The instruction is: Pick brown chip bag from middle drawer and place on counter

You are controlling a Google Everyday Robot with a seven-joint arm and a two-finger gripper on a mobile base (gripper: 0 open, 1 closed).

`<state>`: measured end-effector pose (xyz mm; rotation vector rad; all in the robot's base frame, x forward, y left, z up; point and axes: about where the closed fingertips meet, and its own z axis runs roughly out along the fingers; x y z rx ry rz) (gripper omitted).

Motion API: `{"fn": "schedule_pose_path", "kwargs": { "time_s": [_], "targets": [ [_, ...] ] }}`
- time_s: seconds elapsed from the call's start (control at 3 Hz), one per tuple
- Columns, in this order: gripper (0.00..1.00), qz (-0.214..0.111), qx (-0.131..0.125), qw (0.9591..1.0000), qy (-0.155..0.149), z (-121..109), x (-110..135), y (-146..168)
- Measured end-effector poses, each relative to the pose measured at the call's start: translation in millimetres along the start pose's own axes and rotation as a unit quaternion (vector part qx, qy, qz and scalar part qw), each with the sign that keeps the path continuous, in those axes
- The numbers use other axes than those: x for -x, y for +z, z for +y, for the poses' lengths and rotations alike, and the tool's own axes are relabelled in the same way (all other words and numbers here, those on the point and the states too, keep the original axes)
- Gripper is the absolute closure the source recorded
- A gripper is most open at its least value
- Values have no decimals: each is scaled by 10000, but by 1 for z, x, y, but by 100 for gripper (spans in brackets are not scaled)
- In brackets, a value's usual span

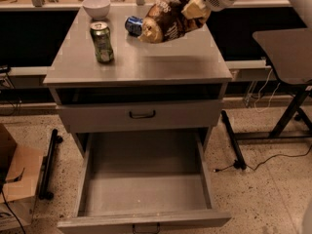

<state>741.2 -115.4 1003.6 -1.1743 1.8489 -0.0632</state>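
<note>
One gripper (195, 9): at the top right of the view, on the end of a white arm, above the back right part of the counter (146, 65); its tan fingers (191, 12) were opening at the upper right end of the chip bag (163, 21).
chip bag: glossy dark brown with tan patches and pale lettering; it hung tilted from the gripper, its lower end pointing left and down, clear of the counter, with its shadow on the grey top beneath.
blue can (132, 24): lay on its side on the counter, just beside the bag's lower end; whether the two touched could not be told.
green can (102, 43): stood upright on the left part of the counter, well apart from the bag.
white bowl (96, 6): sat at the back left of the counter, behind the green can.
counter: flat grey metal top of the cabinet.
upper drawer front (141, 115): closed, with a black handle at its middle.
middle drawer (144, 189): pulled fully out toward the camera, below the closed front; only its bare grey floor and walls showed.
side table (287, 48): dark, round-cornered, to the right of the cabinet.
cardboard box (14, 179): on the speckled floor at the left.
</note>
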Motion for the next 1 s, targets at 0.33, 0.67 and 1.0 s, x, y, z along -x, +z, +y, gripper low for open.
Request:
{"fn": "schedule_pose_path", "kwargs": {
  "time_s": [0.33, 0.67, 1.0],
  "targets": [
    [27, -13, -1, 10000, 53, -5, -4, 9],
    [4, -13, -1, 10000, 53, -5, -4, 9],
    [0, -13, -1, 10000, 53, -5, -4, 9]
  ]
}}
